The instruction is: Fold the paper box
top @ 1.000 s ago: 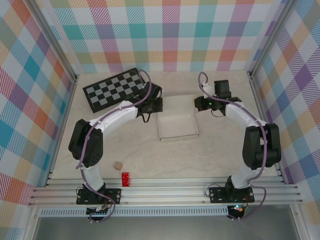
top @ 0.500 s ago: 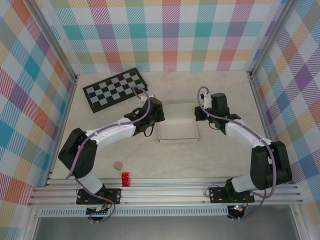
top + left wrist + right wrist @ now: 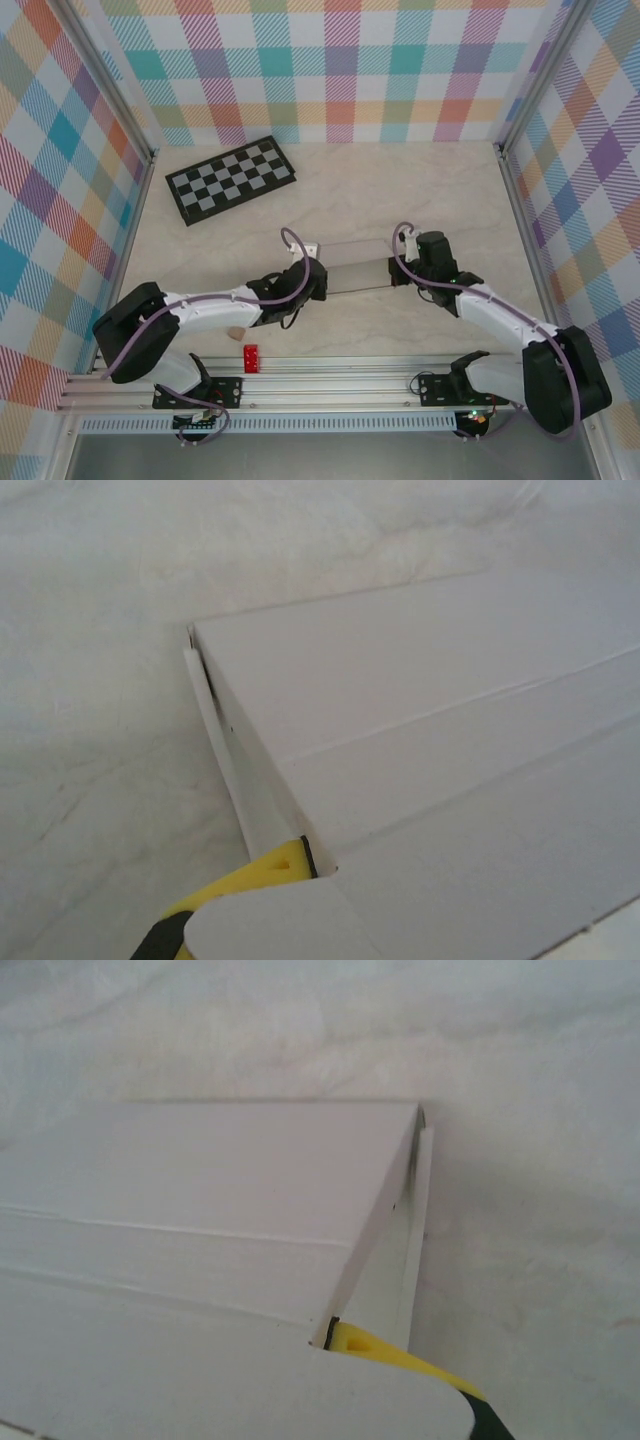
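Both claws sit clamped on the paper box (image 3: 355, 268) at mid-table, the left gripper (image 3: 318, 281) on its left end and the right gripper (image 3: 394, 270) on its right. It looks like light, thin card that creases easily, so grip near the corners. The checkerboard (image 3: 230, 180) lies well apart, with bare table (image 3: 450, 190) beyond.

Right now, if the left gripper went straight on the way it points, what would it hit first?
The box: the left gripper points rightward at it and is shut on its end. Beyond, roughly in line, is the right gripper at the other end.
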